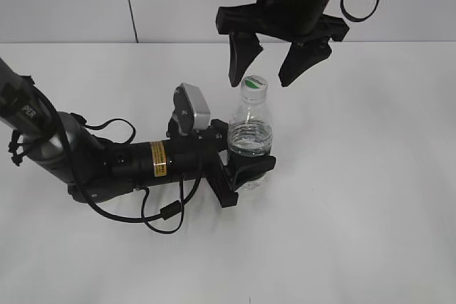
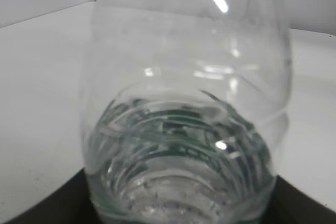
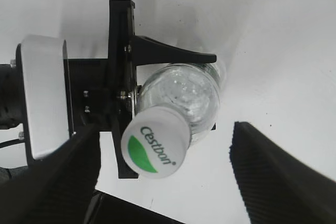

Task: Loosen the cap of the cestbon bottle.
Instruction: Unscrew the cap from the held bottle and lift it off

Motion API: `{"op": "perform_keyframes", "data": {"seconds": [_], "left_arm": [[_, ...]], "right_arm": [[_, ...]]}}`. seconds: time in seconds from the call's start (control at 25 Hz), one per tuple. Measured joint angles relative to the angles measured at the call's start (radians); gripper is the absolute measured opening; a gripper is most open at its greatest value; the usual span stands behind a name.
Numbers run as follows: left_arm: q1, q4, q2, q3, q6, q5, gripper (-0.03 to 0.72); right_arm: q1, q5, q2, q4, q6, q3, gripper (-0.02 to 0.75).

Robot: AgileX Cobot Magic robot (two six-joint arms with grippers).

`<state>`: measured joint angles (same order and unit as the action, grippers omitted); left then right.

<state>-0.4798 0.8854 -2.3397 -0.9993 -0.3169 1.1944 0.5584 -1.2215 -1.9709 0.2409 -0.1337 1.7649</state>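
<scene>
Right gripper (image 1: pixel 269 62) open above white cap (image 1: pixel 254 83) | left gripper (image 1: pixel 246 161) clamps ribbed bottle (image 1: pixel 250 137)

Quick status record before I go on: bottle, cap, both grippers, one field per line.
bottle: cestbon bottle upright on the white table
cap: cap on the bottle, nothing touching it
left gripper: left gripper clamped around the bottle's body
right gripper: right gripper open, above the cap, fingers on either side
</scene>
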Motion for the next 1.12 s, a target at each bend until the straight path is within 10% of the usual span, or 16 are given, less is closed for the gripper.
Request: {"op": "perform_keyframes", "data": {"seconds": [1.12], "left_arm": [[0.000, 0.001, 0.000, 0.000, 0.000, 0.000, 0.403]], "right_arm": [[0.000, 0.000, -0.010, 0.018, 0.053, 0.000, 0.587]]}}
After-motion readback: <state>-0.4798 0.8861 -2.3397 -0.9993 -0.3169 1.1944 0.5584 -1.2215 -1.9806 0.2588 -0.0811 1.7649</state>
